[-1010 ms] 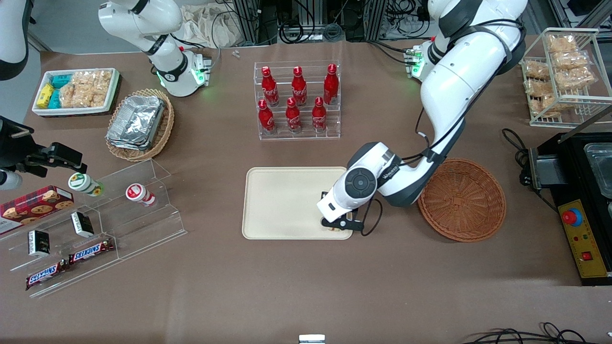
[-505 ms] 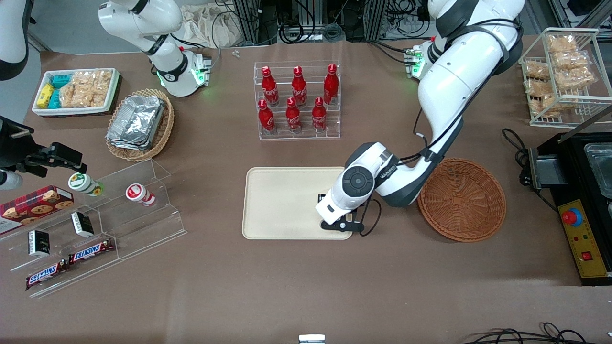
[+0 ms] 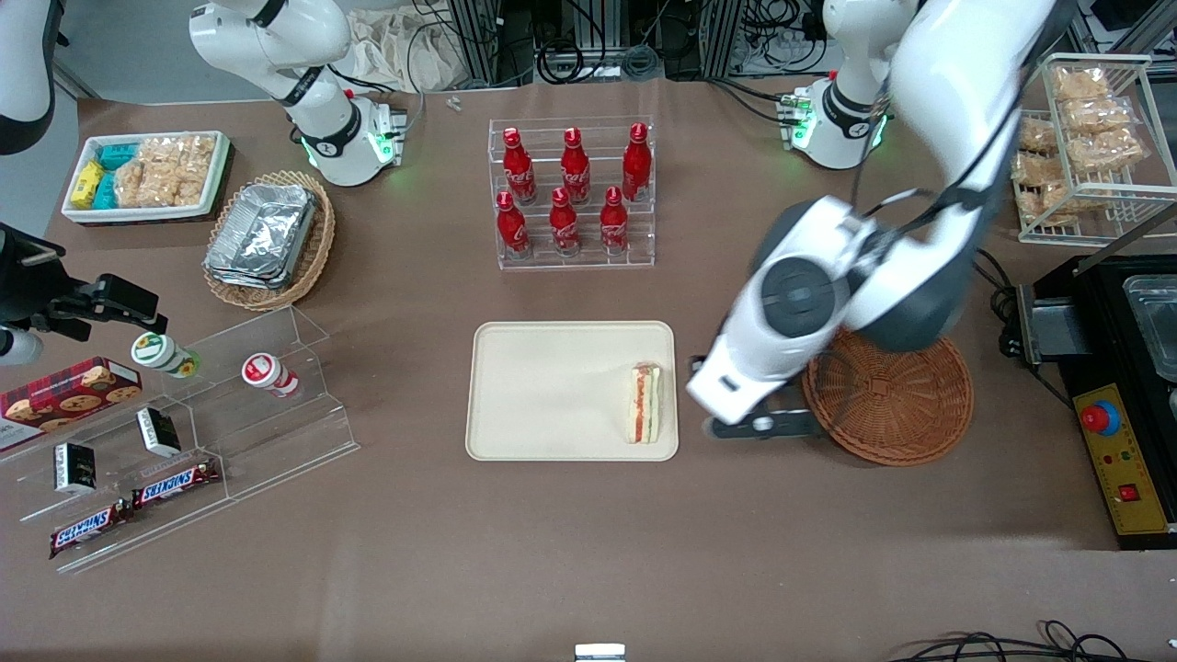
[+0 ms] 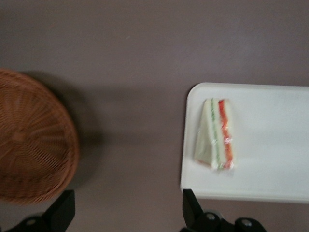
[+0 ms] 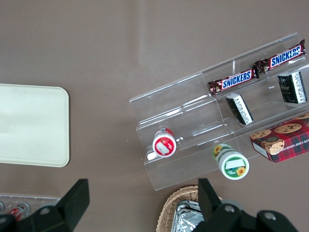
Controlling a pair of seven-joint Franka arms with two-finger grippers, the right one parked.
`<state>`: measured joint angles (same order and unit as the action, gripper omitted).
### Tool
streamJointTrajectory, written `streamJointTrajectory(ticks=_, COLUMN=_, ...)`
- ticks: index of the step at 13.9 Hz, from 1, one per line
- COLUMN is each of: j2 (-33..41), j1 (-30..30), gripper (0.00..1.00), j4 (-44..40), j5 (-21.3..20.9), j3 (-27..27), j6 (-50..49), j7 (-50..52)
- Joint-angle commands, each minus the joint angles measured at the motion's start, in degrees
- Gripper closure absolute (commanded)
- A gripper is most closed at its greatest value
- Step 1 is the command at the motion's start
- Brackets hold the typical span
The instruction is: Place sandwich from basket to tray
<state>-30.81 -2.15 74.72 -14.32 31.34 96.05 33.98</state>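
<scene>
White bin (image 3: 213, 175): at the parked arm's end of the table (image 3: 588, 552), holding bagged snacks and small packets.
Tan basket (image 3: 317, 253): just nearer the front camera than the white bin, carrying foil containers.
Clear stand (image 3: 276, 428): nearer the camera again, with two round tubs, small dark boxes and chocolate bars on its steps.
Bottle rack (image 3: 572, 193): mid-table, farther from the camera than the tray, with six red bottles in two rows.
Tray (image 3: 552, 395): flat on the table's middle, most of its cream floor bare.
Sandwich (image 3: 645, 403): lying on the tray, close against the rim at the tray's end toward the working arm, its red and green layers showing; nothing touches it.
Pincer (image 3: 763, 426): the left arm's, over bare table between the tray and the basket, apart from the sandwich; the wrist view shows its fingers (image 4: 63, 212) spread wide with nothing between them.
Basket (image 3: 897, 395): reddish-brown wicker, beside the tray toward the working arm's end, partly under the arm.
Wire rack (image 3: 1085, 138): at the working arm's end, stacked with bagged beige snacks.
</scene>
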Motion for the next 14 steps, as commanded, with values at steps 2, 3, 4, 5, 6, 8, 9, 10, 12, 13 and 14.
streamJointTrajectory(ticks=2, j2=7.9, j1=7.4, gripper=0.0, j4=3.5, j5=6.1, j3=-3.7, j6=-7.4, j7=-19.2)
streamJointTrajectory(ticks=3, j2=9.5, j1=7.1, gripper=0.0, j4=3.7, j5=7.6, j3=-7.7, j6=-8.2, j7=-23.3)
streamJointTrajectory(ticks=4, j2=11.4, j1=7.1, gripper=0.0, j4=5.2, j5=9.6, j3=-10.1, j6=-8.1, j7=-27.3)
streamJointTrajectory(ticks=5, j2=13.3, j1=7.0, gripper=0.0, j4=6.8, j5=10.0, j3=-13.0, j6=-7.9, j7=-31.0)
streamJointTrajectory(ticks=6, j2=15.2, j1=6.8, gripper=0.0, j4=8.9, j5=10.0, j3=-15.5, j6=-7.7, j7=-34.6)
streamJointTrajectory(ticks=8, j2=18.8, j1=6.7, gripper=0.0, j4=14.8, j5=9.9, j3=-18.7, j6=-4.0, j7=-38.4)
streamJointTrajectory(ticks=9, j2=20.8, j1=6.8, gripper=0.0, j4=18.5, j5=9.8, j3=-19.2, j6=-1.1, j7=-38.7)
streamJointTrajectory(ticks=10, j2=23.1, j1=6.8, gripper=0.0, j4=22.3, j5=9.7, j3=-19.5, j6=2.8, j7=-38.9)
streamJointTrajectory(ticks=12, j2=25.0, j1=7.1, gripper=0.0, j4=25.9, j5=9.7, j3=-20.4, j6=6.5, j7=-39.0)
streamJointTrajectory(ticks=13, j2=24.6, j1=7.2, gripper=0.0, j4=25.0, j5=9.7, j3=-20.4, j6=5.6, j7=-39.1)
streamJointTrajectory(ticks=14, j2=24.1, j1=7.2, gripper=0.0, j4=24.2, j5=9.2, j3=-20.3, j6=4.9, j7=-40.1)
